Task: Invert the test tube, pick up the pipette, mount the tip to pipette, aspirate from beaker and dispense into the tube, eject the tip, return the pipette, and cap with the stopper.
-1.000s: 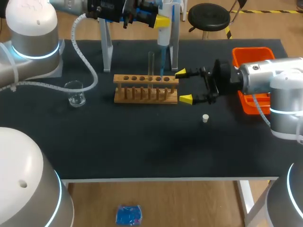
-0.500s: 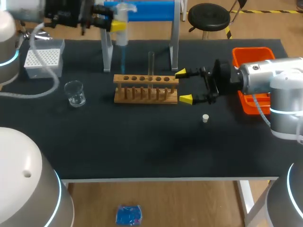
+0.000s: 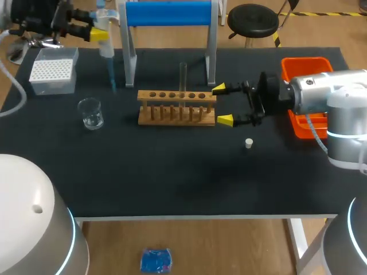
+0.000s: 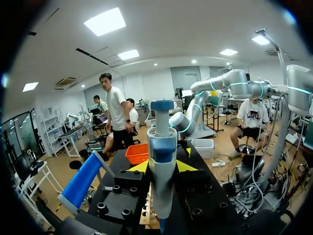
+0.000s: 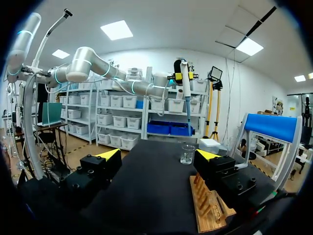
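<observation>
My left gripper [image 3: 98, 31] is shut on the white pipette [image 3: 105, 43], held upright above the table's back left with a blue tip [image 3: 112, 77] on its end. In the left wrist view the pipette [image 4: 161, 161] stands between the yellow fingertips [image 4: 138, 167]. A glass beaker [image 3: 90, 113] sits in front of it. A clear test tube [image 3: 183, 77] stands upright in the wooden rack [image 3: 176, 109]. My right gripper [image 3: 223, 105] is open at the rack's right end, touching nothing. The white stopper [image 3: 249, 143] lies on the mat nearby. From the right wrist I see the beaker [image 5: 188, 153], rack [image 5: 210, 208] and pipette [image 5: 185, 90].
A white tip box [image 3: 53, 71] stands at the back left. The pipette stand with a blue bar [image 3: 169, 12] rises behind the rack. An orange bin [image 3: 304, 71] is at the right, partly behind my right arm.
My left arm has carried the pipette leftward, from above the rack to a spot between the tip box and the stand. The right arm has stayed still.
</observation>
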`<act>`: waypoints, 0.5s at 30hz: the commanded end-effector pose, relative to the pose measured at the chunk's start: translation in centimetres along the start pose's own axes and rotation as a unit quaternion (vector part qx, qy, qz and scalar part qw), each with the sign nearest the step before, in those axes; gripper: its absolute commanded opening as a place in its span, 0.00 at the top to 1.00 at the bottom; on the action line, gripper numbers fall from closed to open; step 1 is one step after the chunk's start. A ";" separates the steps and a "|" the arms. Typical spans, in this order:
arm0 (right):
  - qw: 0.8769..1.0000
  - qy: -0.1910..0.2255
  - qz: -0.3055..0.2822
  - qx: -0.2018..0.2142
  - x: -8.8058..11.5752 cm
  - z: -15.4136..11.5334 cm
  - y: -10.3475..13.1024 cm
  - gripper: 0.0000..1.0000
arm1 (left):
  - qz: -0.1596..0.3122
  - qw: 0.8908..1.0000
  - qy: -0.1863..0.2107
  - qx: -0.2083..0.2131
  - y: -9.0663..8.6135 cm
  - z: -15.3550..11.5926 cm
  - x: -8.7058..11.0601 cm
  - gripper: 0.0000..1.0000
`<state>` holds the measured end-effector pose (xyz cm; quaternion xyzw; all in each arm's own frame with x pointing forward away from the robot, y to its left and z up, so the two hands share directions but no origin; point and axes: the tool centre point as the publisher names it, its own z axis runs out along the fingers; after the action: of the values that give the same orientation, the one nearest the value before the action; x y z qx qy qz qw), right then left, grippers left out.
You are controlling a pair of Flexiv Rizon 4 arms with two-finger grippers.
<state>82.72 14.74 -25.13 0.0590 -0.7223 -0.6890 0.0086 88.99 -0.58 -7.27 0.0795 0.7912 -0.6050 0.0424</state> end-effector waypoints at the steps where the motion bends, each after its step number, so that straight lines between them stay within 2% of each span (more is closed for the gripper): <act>1: 1.000 -0.002 0.000 0.001 0.1 0.0 0.1 0.00 | 0.003 1.000 0.005 0.008 1.5 -1.4 -0.5 1.00; 7: 1.000 -0.002 0.000 0.001 0.1 0.0 0.1 0.00 | -0.005 1.000 0.004 0.007 3.5 -2.6 -0.8 1.00; 15: 1.000 -0.002 0.000 0.001 0.1 0.0 0.1 0.00 | -0.013 1.000 -0.006 0.005 5.0 -4.5 -0.5 1.00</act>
<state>82.72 14.74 -25.13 0.0590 -0.7223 -0.6890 0.0086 90.62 4.26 -10.60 0.0645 0.7891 -0.6095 0.0398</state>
